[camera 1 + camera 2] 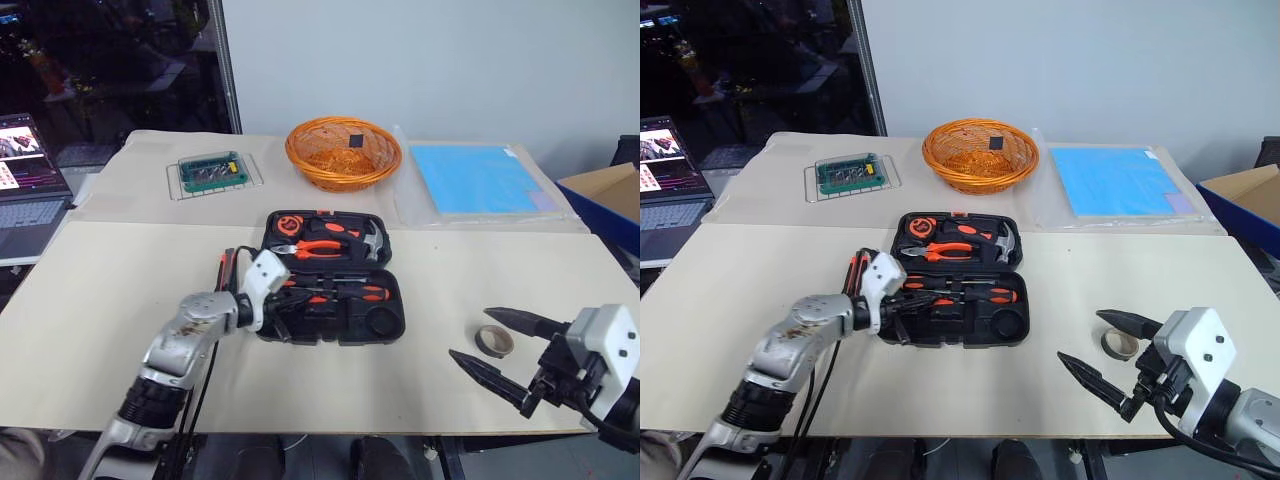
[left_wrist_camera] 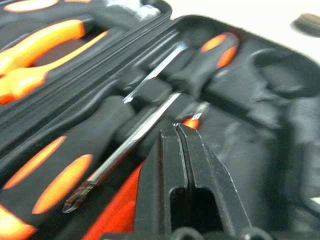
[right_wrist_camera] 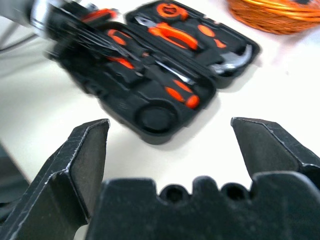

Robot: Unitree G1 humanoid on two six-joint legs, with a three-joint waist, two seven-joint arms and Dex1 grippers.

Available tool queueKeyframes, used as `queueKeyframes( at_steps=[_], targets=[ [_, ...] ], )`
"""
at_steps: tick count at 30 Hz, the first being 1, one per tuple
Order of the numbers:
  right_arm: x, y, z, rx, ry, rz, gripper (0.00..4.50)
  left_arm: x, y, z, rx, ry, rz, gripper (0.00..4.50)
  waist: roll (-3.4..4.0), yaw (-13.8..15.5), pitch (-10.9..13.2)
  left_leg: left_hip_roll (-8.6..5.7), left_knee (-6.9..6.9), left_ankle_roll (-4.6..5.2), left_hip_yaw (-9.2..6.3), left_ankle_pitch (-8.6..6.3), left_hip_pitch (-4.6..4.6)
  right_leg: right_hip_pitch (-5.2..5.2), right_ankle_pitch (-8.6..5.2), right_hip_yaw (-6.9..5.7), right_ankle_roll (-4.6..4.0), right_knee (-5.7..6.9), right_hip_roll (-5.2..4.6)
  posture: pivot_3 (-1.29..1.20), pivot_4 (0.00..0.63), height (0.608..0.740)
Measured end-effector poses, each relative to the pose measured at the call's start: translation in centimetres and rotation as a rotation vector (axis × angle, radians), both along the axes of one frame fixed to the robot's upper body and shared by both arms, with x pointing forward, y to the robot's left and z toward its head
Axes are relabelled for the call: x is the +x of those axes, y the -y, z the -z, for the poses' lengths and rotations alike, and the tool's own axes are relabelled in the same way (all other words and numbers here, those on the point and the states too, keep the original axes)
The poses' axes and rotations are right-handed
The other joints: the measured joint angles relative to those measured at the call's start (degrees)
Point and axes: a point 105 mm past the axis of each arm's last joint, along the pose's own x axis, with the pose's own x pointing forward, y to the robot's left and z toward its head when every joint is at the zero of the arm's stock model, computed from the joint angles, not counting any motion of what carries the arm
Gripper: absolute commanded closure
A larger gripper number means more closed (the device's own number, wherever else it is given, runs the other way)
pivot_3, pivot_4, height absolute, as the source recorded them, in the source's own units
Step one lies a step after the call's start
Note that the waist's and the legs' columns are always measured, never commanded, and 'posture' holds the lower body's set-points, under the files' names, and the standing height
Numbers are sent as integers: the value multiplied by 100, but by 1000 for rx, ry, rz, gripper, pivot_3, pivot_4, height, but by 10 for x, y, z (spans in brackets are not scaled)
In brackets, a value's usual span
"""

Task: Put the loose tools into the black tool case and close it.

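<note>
Worktop (image 1: 100, 300), cream-covered, broad bare margins along left and front edges. Black tool case (image 1: 345, 325) lying open at worktop centre, screwdrivers (image 1: 345, 292) seated in the near half, pliers (image 1: 320, 247) and hammer (image 1: 372, 240) in the far half. Left gripper (image 1: 280, 320) closed, empty, over the case's near-left corner. Right gripper (image 1: 495, 350) spread wide, empty, at front-right edge beside tape roll (image 1: 493, 341).

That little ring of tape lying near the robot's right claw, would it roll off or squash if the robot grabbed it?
The tape roll lies flat on the table, so a nudge would probably slide it, not roll it. It looks small and thin-walled, so likely light, and a hard squeeze might dent it. Lifted on edge, it could roll once dropped. The right gripper stands open beside it.
</note>
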Motion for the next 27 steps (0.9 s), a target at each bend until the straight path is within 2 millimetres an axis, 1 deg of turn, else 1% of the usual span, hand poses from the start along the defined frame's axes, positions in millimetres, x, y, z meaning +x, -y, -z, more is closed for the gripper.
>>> queueKeyframes(
  at_steps=[1,2,3,4,5,6,7,8,9,11,13,16,17,19,20,23,24,27],
  targets=[
    [0,-4,-5,19,22,-29,0,3,-9,-10,-17,23,-62,3468,-1,-9,1,0,0,0,0,0,0,1,0,0,1,-1,-1,0,150,740],
    [0,-9,-10,41,47,-65,0,7,-19,-20,-30,50,-132,3041,-1,-13,2,0,0,0,-1,0,1,5,0,0,2,-2,-1,0,150,740],
    [-1,-14,-14,56,68,-106,0,9,-28,-27,-36,68,-202,2747,-2,-13,2,-1,0,0,-3,0,1,6,1,0,5,-5,-1,0,150,740],
    [-2,-20,-18,69,84,-149,0,8,-38,-30,-37,76,-277,2306,-3,-19,2,-1,0,1,-3,-1,1,7,2,0,7,-7,-1,0,150,740],
    [-2,-23,-22,75,103,-181,0,7,-45,-31,-41,72,-346,2040,-4,-28,3,-1,0,2,-2,-2,1,9,4,1,10,-10,-2,0,150,740],
    [0,-27,-25,81,120,-217,0,5,-54,-28,-35,53,-438,1632,-12,-36,7,-3,0,3,-3,-2,1,10,6,1,15,-11,-1,0,150,740],
    [1,-28,-26,82,125,-231,0,4,-58,-25,-28,37,-481,1287,-20,-37,12,-4,0,2,-4,-2,1,10,7,1,17,-11,-1,0,150,740],
    [5,-31,-27,84,129,-266,0,2,-70,-17,5,1,-587,983,-27,-37,16,-3,0,3,-5,-1,3,11,8,1,16,-11,0,0,150,740],
    [7,-33,-27,82,130,-289,0,0,-77,-10,26,-31,-660,623,-32,-36,19,-5,1,2,-5,-1,4,12,9,1,16,-10,-1,0,150,740],
    [14,-35,-26,87,123,-326,0,-4,-85,5,78,-104,-756,623,-42,-9,24,-7,2,2,-10,-1,3,12,9,-2,15,-10,0,0,150,740],
    [21,-37,-26,82,121,-365,0,-6,-86,17,94,-156,-825,623,-42,20,25,-10,2,2,-8,-1,2,12,10,-1,14,-12,-2,0,150,740],
    [28,-39,-32,70,151,-411,0,-4,-75,31,89,-212,-865,623,-45,47,26,-12,1,2,-10,-1,-5,9,10,-1,13,-14,-1,0,150,740],
    [31,-40,-35,67,165,-425,0,-1,-71,30,87,-209,-873,623,-45,51,26,-12,1,2,-11,-1,-8,4,11,-1,13,-14,0,0,150,740],
    [34,-41,-37,62,169,-444,0,4,-69,31,92,-208,-890,1138,-43,48,25,-11,-2,2,-13,-1,-6,6,11,-1,11,-12,2,0,150,740],
    [34,-42,-36,59,165,-447,0,4,-69,32,91,-205,-898,1305,-42,49,25,-11,-4,2,-14,-1,-5,6,12,-2,10,-11,2,0,150,740],
    [37,-45,-35,54,162,-462,0,7,-72,34,93,-197,-925,2456,-38,51,23,-11,-5,2,-14,-1,-3,7,14,-2,6,-9,1,0,150,740],
    [37,-45,-35,53,163,-464,0,7,-72,34,92,-195,-925,2693,-38,55,23,-11,-4,2,-14,-1,-3,9,14,-2,6,-10,1,0,150,740],
    [37,-46,-36,49,166,-476,0,7,-74,33,88,-177,-930,2722,-38,51,23,-12,-3,2,-11,-1,-2,10,14,-1,7,-12,-2,0,150,740]
  ],
)
